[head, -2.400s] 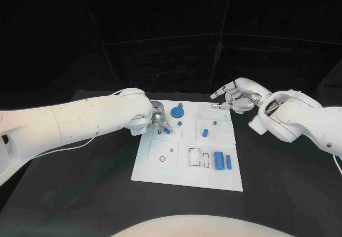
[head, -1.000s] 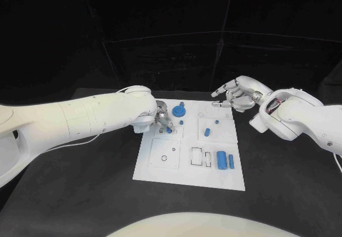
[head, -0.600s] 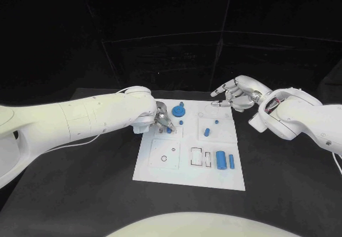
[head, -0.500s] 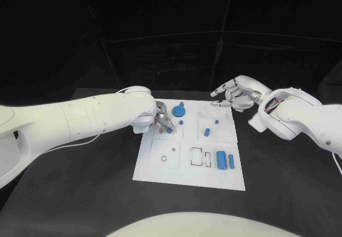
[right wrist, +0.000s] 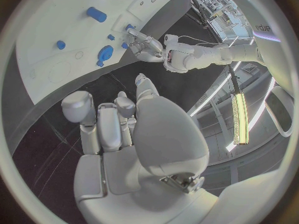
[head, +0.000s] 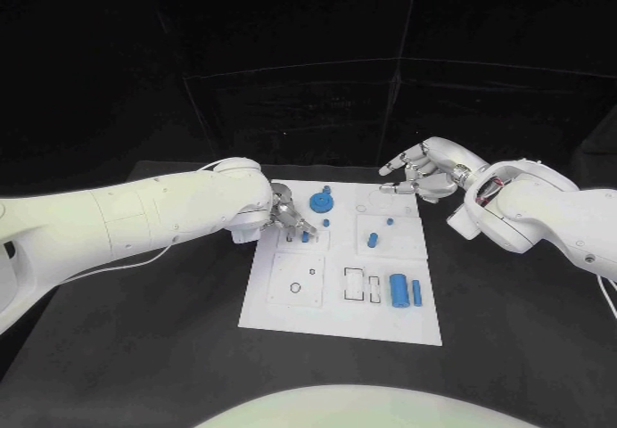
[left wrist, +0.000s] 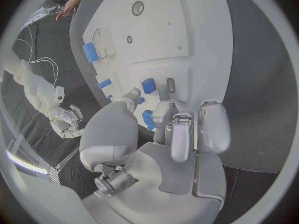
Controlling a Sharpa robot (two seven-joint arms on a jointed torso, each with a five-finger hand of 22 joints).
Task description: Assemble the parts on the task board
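Note:
The white task board lies mid-table. My left hand is over its far left corner and hovers just above a small blue part at the board's surface. In the left wrist view that blue part sits between the thumb and a finger of the left hand, next to a blue block. My right hand hovers beyond the far right corner, fingers apart and holding nothing. A blue gear-like part and a short blue peg stand on the board.
A thick blue cylinder and a thin blue pin lie at the board's right side beside rectangular slots. The right wrist view shows the board, the gear-like part and my left hand.
My left forearm has swung a little to the left while its fingers stay at the same blue part. The right hand has hardly moved.

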